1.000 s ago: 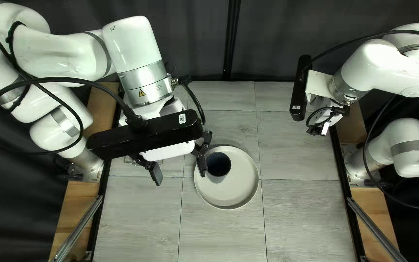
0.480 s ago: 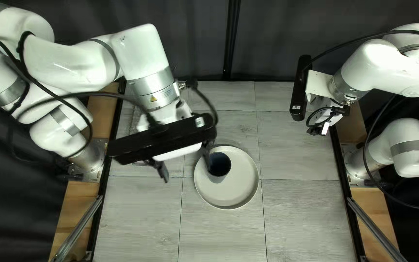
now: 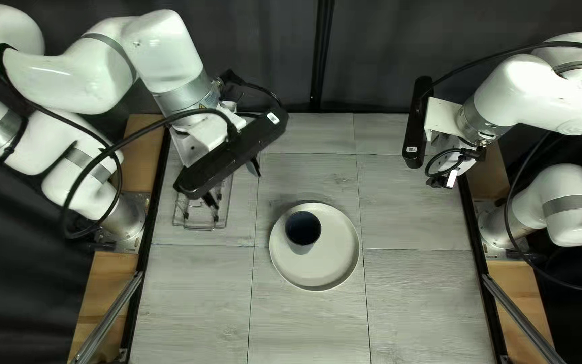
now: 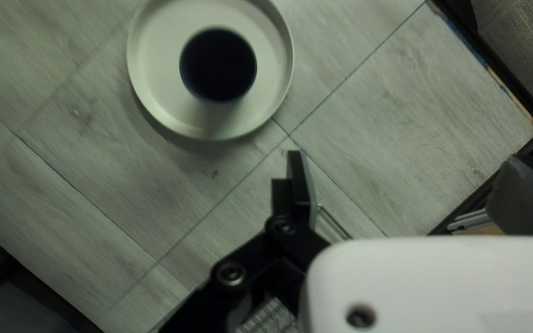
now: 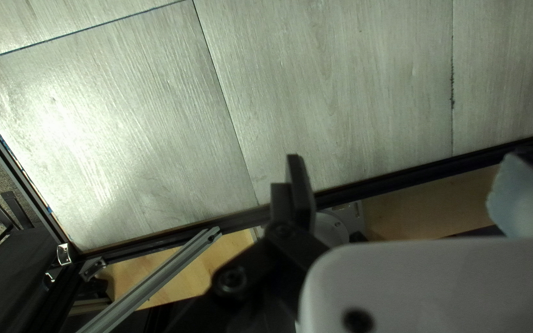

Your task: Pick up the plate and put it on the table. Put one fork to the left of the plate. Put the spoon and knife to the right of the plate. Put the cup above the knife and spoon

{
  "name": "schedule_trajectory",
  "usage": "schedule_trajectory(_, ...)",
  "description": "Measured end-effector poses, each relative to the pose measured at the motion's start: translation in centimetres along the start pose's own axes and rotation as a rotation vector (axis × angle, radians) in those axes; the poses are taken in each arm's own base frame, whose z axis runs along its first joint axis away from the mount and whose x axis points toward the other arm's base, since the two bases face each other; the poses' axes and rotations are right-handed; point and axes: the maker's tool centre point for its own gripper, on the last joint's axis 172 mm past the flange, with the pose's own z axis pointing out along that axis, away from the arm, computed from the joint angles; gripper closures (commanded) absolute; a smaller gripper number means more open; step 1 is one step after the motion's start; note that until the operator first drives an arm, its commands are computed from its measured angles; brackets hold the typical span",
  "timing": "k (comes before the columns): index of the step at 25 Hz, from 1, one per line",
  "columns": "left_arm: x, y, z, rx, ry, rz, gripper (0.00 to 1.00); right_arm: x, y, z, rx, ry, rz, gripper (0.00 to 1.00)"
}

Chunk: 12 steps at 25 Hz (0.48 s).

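Hovering left pincer (image 3: 236, 189), spread wide | ahead: plate (image 3: 331, 256), cup (image 3: 303, 229) standing on it | beneath: clear tray (image 3: 200, 227) | right pincer (image 3: 443, 182) spread too

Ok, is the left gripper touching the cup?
Apart. The top left view shows it: tabletop is visible between the left gripper and the cup on the plate. The left wrist view shows a gap too.

Right now I see the cup (image 3: 303, 230) on the plate (image 3: 335, 259); over left, nearer the table's (image 3: 415, 307) far edge, sits the tray (image 3: 200, 228).
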Motion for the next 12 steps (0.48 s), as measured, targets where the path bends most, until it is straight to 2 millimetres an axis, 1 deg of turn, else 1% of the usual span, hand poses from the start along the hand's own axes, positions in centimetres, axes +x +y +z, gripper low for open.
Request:
schedule_trajectory(4, 0.0, 0.1, 0.1, 0.003, -0.005, -0.019, 0.0, 0.0, 0.0, 0.0, 0.0, 0.0, 0.0, 0.0)
schedule_trajectory(7, -0.1, 0.7, 0.2, 0.049, -0.075, -0.074, 0.0, 0.0, 0.0, 0.0, 0.0, 0.0, 0.0, 0.0)
schedule_trajectory(10, -1.6, -0.3, -0.5, 0.092, -0.145, -0.115, 0.0, 0.0, 0.0, 0.0, 0.0, 0.0, 0.0, 0.0)
schedule_trajectory(12, -3.3, -1.4, -1.1, 0.116, -0.188, -0.155, 0.0, 0.0, 0.0, 0.0, 0.0, 0.0, 0.0, 0.0)
